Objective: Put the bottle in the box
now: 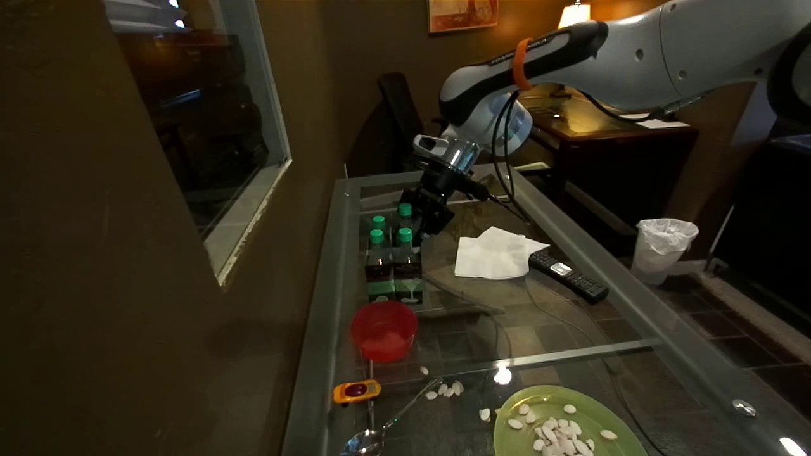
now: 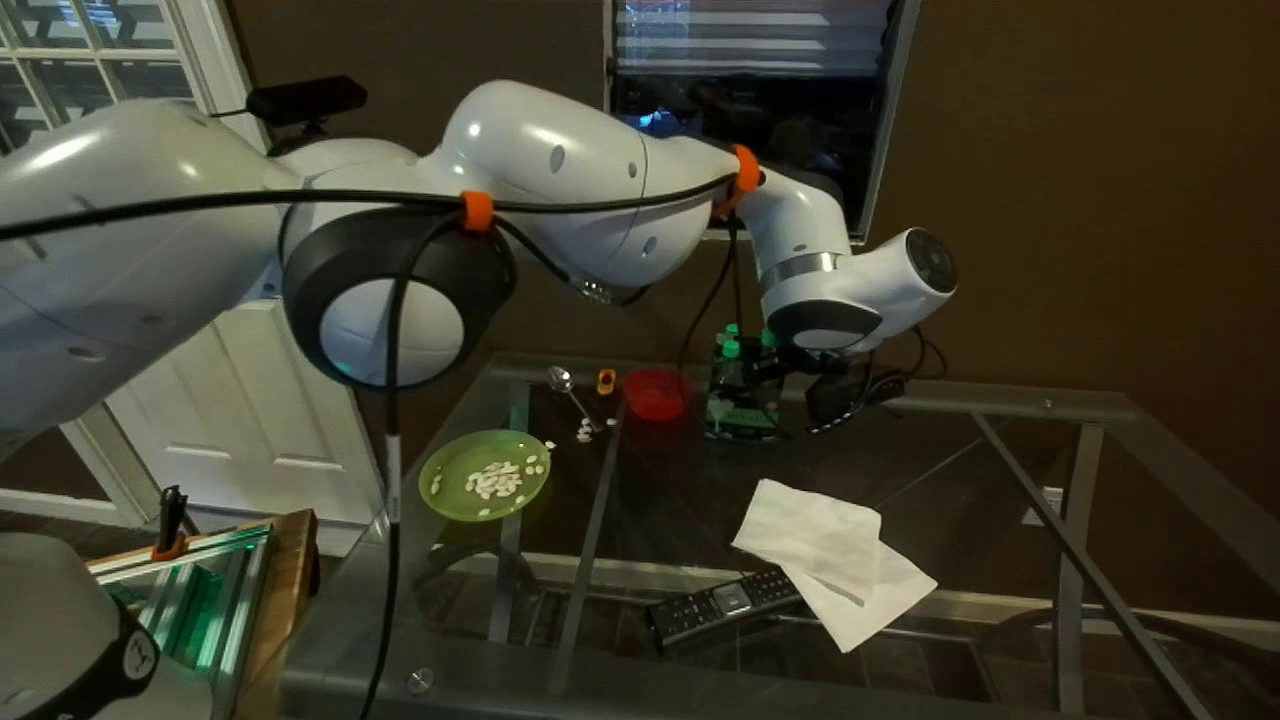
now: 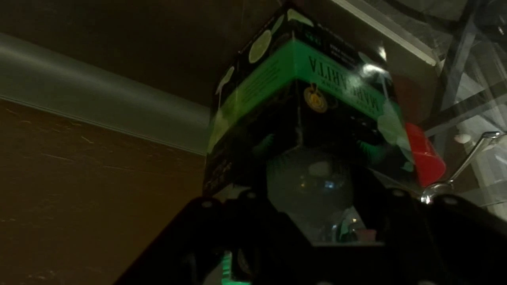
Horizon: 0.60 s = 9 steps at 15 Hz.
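The box [image 1: 408, 288] is a dark carton with a green band, and several green-capped bottles stand in it. It also shows in an exterior view [image 2: 742, 415] and, with its lettering upside down, in the wrist view [image 3: 340, 107]. The bottle [image 3: 309, 174] is clear and sits between my fingers at the carton's corner. Its green cap [image 1: 405, 209] shows at the rear right of the pack, a little higher than the others. My gripper [image 1: 423, 218] is tilted and opening at the bottle's sides. Its lower part is hidden by the carton, so I cannot tell how deep it sits.
A red cup [image 1: 384, 332] stands close to the box. Near it are a toy car [image 1: 357, 391], a spoon [image 1: 367, 440] and a green plate [image 1: 516, 418] with white pieces. White paper [image 1: 494, 256] and a remote [image 1: 570, 277] lie on the glass table. A wall [image 1: 253, 348] runs alongside.
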{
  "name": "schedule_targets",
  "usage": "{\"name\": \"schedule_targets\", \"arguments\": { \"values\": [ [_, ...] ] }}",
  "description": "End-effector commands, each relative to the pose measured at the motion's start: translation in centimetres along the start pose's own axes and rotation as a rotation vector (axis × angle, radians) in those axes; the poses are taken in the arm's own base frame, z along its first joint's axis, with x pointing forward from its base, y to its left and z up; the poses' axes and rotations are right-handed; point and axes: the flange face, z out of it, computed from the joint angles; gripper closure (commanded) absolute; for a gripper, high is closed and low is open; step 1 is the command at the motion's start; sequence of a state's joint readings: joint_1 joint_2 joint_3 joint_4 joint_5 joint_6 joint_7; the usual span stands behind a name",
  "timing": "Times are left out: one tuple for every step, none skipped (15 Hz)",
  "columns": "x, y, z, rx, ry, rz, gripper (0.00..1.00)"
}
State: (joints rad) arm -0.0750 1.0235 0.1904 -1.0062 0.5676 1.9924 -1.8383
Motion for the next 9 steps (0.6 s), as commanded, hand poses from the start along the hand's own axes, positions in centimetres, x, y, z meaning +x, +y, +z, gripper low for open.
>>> {"name": "schedule_targets", "arguments": {
  "values": [
    [1.3, 0.5, -0.3, 0.028, -0.028, -0.036, 0.16],
    [1.7, 0.6, -0.5, 0.027, -0.04, -0.04, 0.09],
    [2.3, 0.7, -0.9, 0.021, -0.06, -0.039, 0.01],
    [2.9, 0.7, -1.2, 0.02, -0.066, -0.041, 0.0],
    [3.6, 0.8, -1.8, 0.009, -0.088, -0.048, 0.0],
    [4.3, 1.0, -2.5, -0.004, -0.11, -0.053, 0.0],
    [4.9, 1.0, -3.1, -0.01, -0.136, -0.055, 0.0],
    [5.4, 1.0, -3.9, -0.016, -0.161, -0.054, 0.0],
    [5.9, 0.9, -4.6, -0.02, -0.186, -0.044, 0.0]
  ]
}}
